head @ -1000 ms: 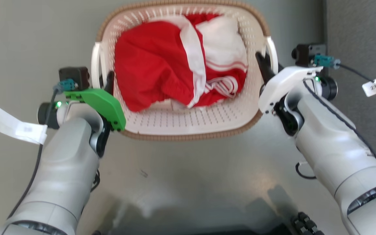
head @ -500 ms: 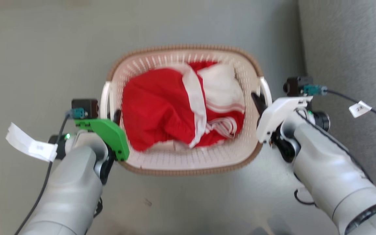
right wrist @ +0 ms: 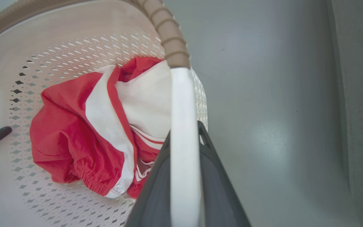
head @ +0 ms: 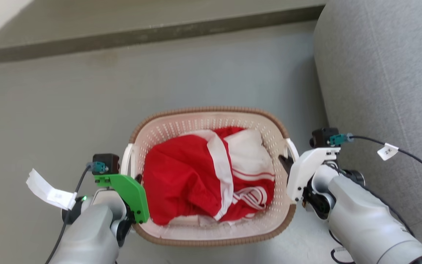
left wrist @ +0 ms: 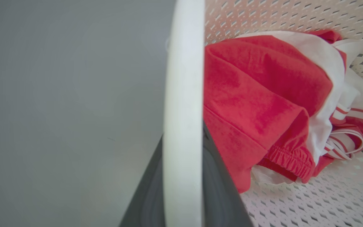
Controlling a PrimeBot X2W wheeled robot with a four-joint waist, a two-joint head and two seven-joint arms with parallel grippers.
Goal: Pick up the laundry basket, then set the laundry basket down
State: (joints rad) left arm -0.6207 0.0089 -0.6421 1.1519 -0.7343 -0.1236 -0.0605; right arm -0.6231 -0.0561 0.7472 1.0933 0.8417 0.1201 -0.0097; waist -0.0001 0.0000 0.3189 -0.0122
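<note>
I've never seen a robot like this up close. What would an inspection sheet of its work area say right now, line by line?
Surface: smooth grey floor, slightly glossy.
Job's things: laundry basket, cream with a brown rim, holding red and white clothes.
Clutter: nothing seen.
Grippers: left tool has a dark finger on each side of the basket's left handle; right tool likewise at the right handle. Both look closed on the handles.
Cables: black left cable and black right cable, each with a white tag.
Surroundings: grey fabric sofa on the right; dark ledge at the far side.
</note>
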